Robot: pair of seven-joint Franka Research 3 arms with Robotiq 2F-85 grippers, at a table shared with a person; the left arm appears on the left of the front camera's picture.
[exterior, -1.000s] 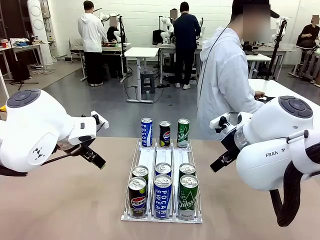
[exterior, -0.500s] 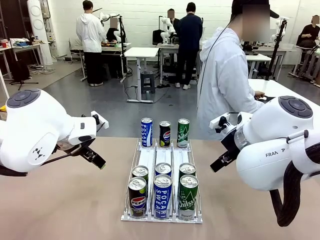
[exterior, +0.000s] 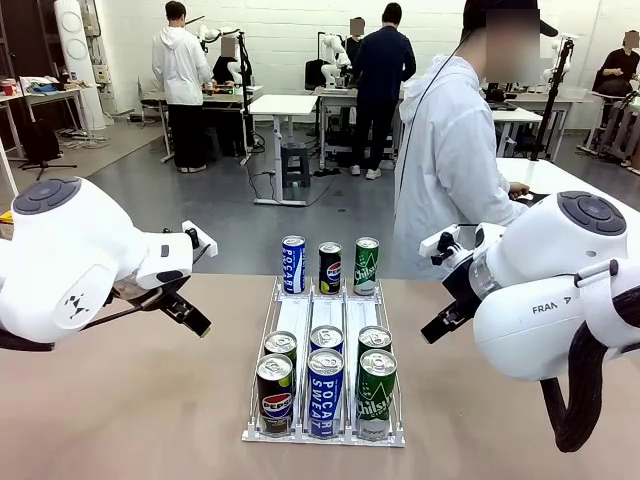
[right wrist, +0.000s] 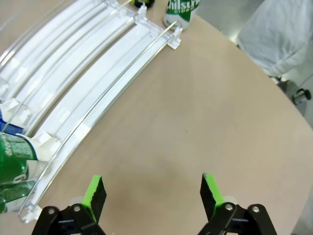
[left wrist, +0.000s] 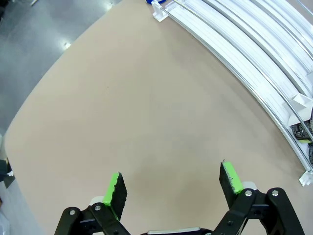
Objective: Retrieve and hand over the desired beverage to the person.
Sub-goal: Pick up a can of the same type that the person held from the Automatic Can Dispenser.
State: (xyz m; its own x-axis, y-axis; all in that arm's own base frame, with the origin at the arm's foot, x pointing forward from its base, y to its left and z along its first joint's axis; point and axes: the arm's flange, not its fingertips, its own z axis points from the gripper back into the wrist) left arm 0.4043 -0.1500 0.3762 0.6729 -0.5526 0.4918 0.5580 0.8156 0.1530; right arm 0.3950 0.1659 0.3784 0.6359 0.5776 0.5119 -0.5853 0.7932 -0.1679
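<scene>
Six drink cans stand in a white plastic three-lane rack (exterior: 327, 316) at the middle of the tan desk (exterior: 130, 400). At the near end, two deep, are black Pepsi cans (exterior: 274, 395), blue Pocari Sweat cans (exterior: 325, 393) and green Chilsung cans (exterior: 376, 395). On the desk just beyond the far end is one can of each kind (exterior: 330, 267). Thin rails part the lanes, and a low lip crosses the front of the near cans. The person (exterior: 450, 150) in a white hooded jacket stands beyond the desk's far edge, right of the rack, turned sideways, one hand on a neighbouring white table. The left arm (exterior: 75, 260) hangs left of the rack and the right arm (exterior: 540, 290) right of it, both apart from the cans. The left jaws, green pads (left wrist: 113, 188) spread wide, hold nothing over bare desk beside the rack. The right jaws, pads (right wrist: 94, 192) equally wide, are empty too.
</scene>
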